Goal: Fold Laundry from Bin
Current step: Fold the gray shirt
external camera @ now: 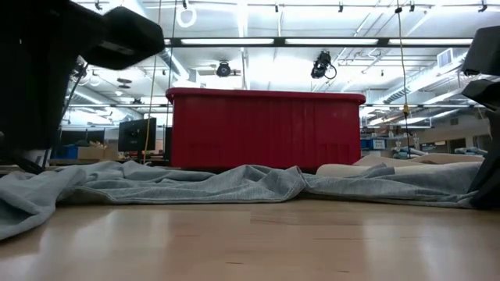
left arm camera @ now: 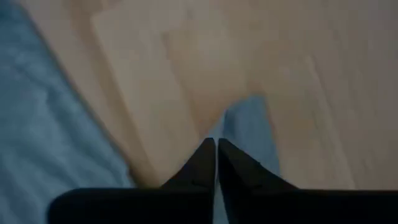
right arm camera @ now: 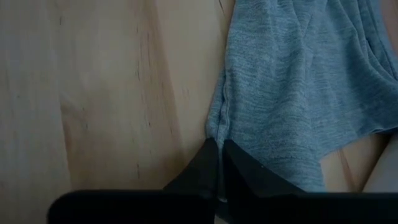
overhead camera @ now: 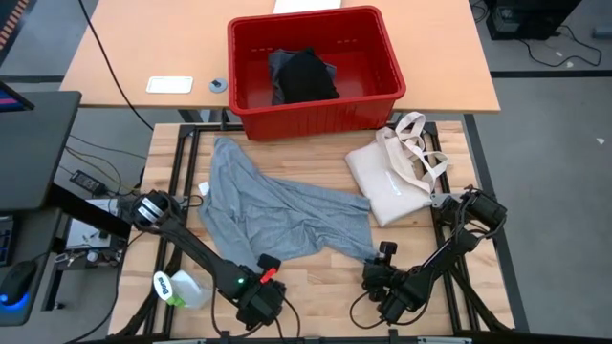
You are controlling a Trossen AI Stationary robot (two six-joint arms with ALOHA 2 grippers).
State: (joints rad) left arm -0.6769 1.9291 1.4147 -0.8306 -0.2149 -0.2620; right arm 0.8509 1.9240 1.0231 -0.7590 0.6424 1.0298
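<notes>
I'm pinching the grey T-shirt's (overhead camera: 277, 215) near hem with the right gripper; the left gripper (left arm camera: 216, 152) is holding nothing. The shirt is lying crumpled just in front of the red bin (overhead camera: 316, 107), which is holding a black garment (overhead camera: 306, 75).

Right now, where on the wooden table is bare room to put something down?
Bare wood lies between the grey T-shirt and the red bin, left of the tote bag. The near edge, around both pincers, is crowded.
</notes>
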